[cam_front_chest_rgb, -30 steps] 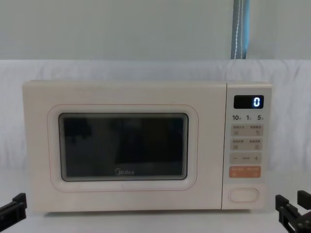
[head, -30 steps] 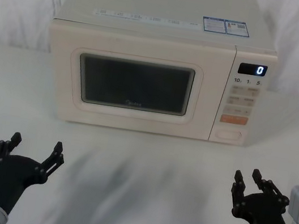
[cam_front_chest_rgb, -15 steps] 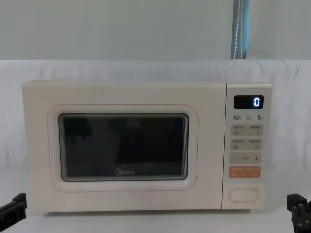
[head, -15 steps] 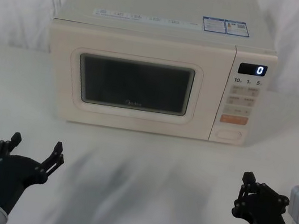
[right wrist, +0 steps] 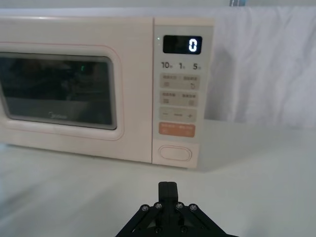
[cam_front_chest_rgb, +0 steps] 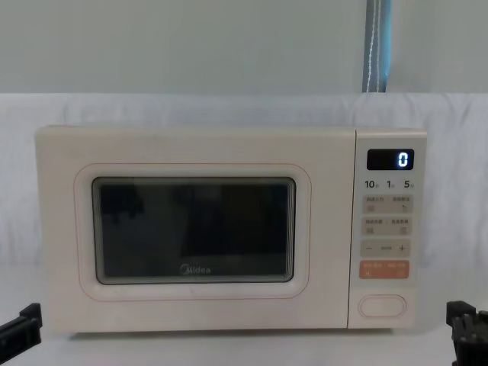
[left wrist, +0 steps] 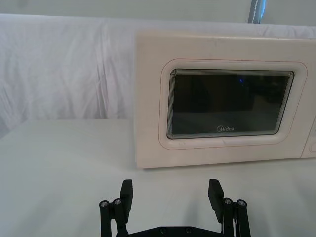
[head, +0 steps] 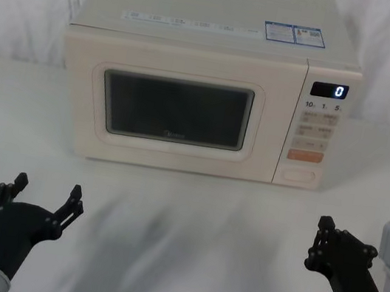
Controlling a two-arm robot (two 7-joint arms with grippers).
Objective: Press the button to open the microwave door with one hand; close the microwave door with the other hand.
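Button point(head: 298, 175) looks stiff and springy; push its middle with the closed right pincer point(head: 322, 242). Left pincer point(head: 44, 199) waits open; door point(head: 175, 109) is shut.

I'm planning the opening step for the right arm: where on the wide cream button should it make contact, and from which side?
Push, don't grip. The button is a flat rounded oblong, flush in the panel under the orange key, so nothing offers a hold. Come straight at its middle from the front with the right gripper, whose fingers are shut to a single tip. The microwave door is shut; the left gripper waits open.
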